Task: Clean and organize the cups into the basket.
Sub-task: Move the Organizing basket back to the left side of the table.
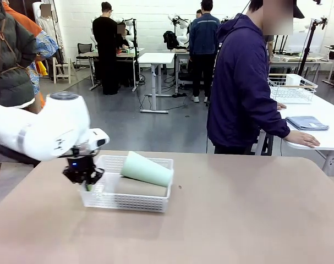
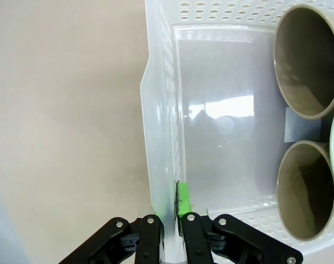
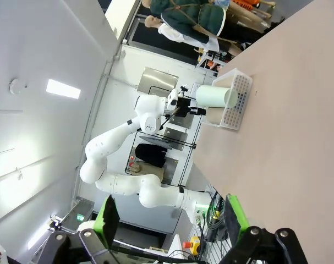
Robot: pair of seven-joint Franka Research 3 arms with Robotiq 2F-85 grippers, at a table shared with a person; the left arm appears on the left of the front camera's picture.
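White basket [image 1: 128, 201], holding all three cups [image 1: 146, 169], is sitting left of centre on the table [image 1: 238, 220]. Its left gripper [image 2: 172, 212] is pinching the basket wall; any pull is best kept slow and level. Right gripper [image 3: 169, 220] is hanging open. Both tan cups are lying under the mint one.

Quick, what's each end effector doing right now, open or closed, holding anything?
Left end effector: closed, pinching the rim of the basket.
Right end effector: open, holding nothing, raised away from the table.
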